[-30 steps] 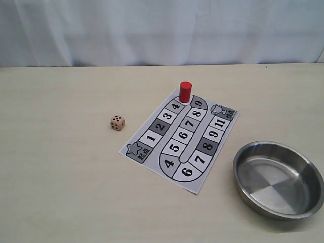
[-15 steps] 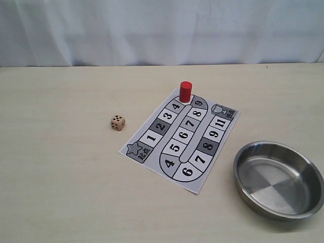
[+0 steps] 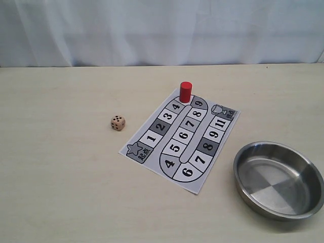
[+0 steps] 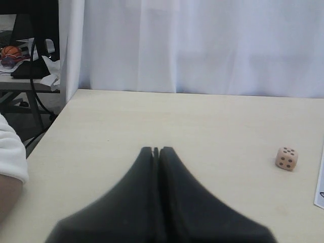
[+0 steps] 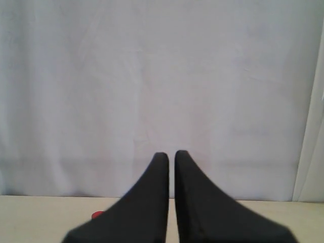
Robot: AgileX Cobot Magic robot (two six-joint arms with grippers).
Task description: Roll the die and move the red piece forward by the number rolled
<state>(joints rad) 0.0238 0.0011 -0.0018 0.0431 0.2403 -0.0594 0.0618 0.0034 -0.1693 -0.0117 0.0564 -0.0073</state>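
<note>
Numbered paper board [image 3: 183,135] flat on beige table [image 3: 61,177]; steel bowl [image 3: 248,174] near it; white curtain [image 3: 152,30] behind.

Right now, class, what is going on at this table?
Nothing is being handled. The die lies on the table beside the board, and the red piece stands upright at the board's far end. The left gripper and right gripper are both shut, holding nothing. A metal bowl sits nearby.
</note>
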